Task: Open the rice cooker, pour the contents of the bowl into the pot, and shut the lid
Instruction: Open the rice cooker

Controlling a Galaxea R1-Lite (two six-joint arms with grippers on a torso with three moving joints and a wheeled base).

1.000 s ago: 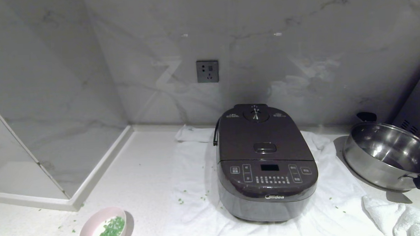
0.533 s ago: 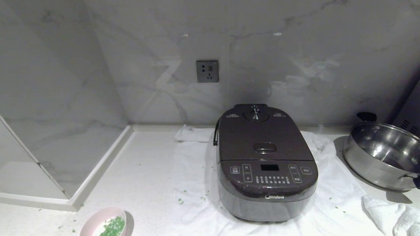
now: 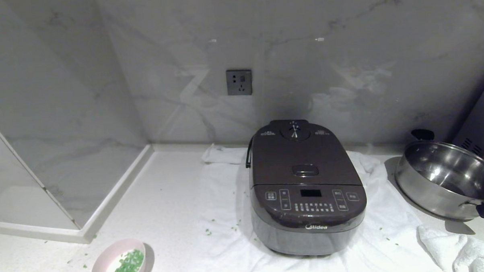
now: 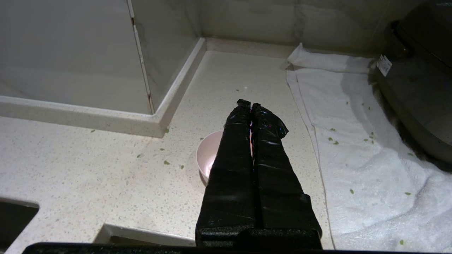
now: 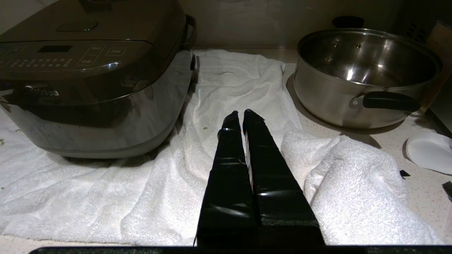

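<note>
The dark brown rice cooker (image 3: 306, 188) (image 5: 91, 74) stands on a white towel (image 3: 225, 233) at mid counter, its flat lid (image 3: 301, 154) down, so the pot is hidden. A small pink bowl (image 3: 117, 263) (image 4: 209, 155) with chopped green bits (image 3: 128, 267) sits at the counter's front left. My left gripper (image 4: 250, 104) hovers shut and empty above the bowl, covering most of it in the left wrist view. Shut and empty too, my right gripper (image 5: 239, 113) hangs over the towel right of the cooker. Neither arm shows in the head view.
A large steel pan (image 3: 449, 179) (image 5: 363, 76) with black handles stands at the right. A bunched white cloth (image 5: 356, 180) lies in front of it. A raised marble ledge (image 3: 80, 234) bounds the counter's left. Green bits are scattered on counter and towel. A wall socket (image 3: 239, 82) sits behind.
</note>
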